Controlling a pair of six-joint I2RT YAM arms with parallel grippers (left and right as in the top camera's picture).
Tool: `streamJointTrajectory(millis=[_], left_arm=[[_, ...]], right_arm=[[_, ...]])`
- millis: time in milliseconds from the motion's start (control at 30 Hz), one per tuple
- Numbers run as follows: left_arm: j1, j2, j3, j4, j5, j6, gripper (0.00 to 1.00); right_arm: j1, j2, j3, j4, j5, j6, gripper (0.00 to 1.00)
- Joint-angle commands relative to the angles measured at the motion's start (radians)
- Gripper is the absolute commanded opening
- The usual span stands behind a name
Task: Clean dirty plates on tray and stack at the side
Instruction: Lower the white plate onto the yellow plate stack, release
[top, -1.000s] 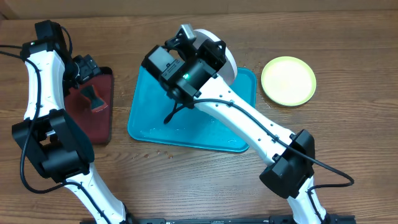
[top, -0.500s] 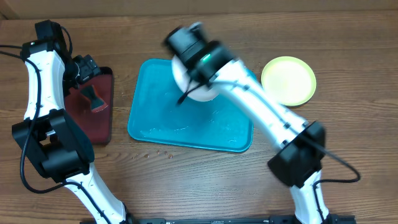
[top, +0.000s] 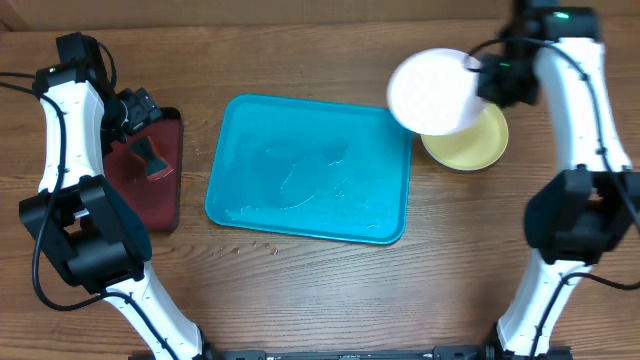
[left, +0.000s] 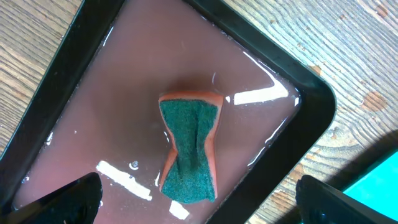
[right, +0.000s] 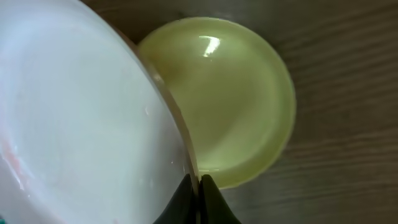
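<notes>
Stacking is nearly done: the white plate (top: 432, 92), clenched at its rim by the right gripper (right: 199, 186), is held over the yellow-green plate (top: 480, 148) on the desk, beside the far right corner of the tray (top: 226, 165). No plate is left on it. The left gripper (top: 140, 108) is spread open.

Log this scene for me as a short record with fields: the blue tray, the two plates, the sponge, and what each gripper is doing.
turquoise tray: no plates on it, wet streaks
yellow-green plate: on the table, right of the tray
white plate: lifted, overlapping the yellow-green plate in the overhead view
right gripper: shut on the white plate's rim
sponge: lying in the dark red tray
left gripper: open, over the sponge, fingers clear of it
</notes>
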Motion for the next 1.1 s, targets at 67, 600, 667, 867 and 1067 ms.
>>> streamJointTrajectory(millis=[67,600,667,867,1067], left_arm=[[-0.001,-0.02,0.019,-0.002,0.005,0.004,1.0],[-0.001,-0.02,0.019,-0.002,0.005,0.004,1.0],[-0.001,-0.02,0.019,-0.002,0.005,0.004,1.0],[-0.001,-0.02,0.019,-0.002,0.005,0.004,1.0],[-0.001,-0.02,0.019,-0.002,0.005,0.004,1.0]], right_arm=[[-0.124,-0.026,-0.133,0.044,-0.075,0.006,0.04],[-0.152,-0.024,-0.297,0.19,-0.103,0.006,0.52],[-0.144,-0.025,-0.297,0.183,-0.129,0.006,0.64],[-0.137,-0.084,-0.296,0.12,-0.165,0.005,0.76],[-0.133,-0.265,-0.296,0.026,-0.165,-0.002,0.77]])
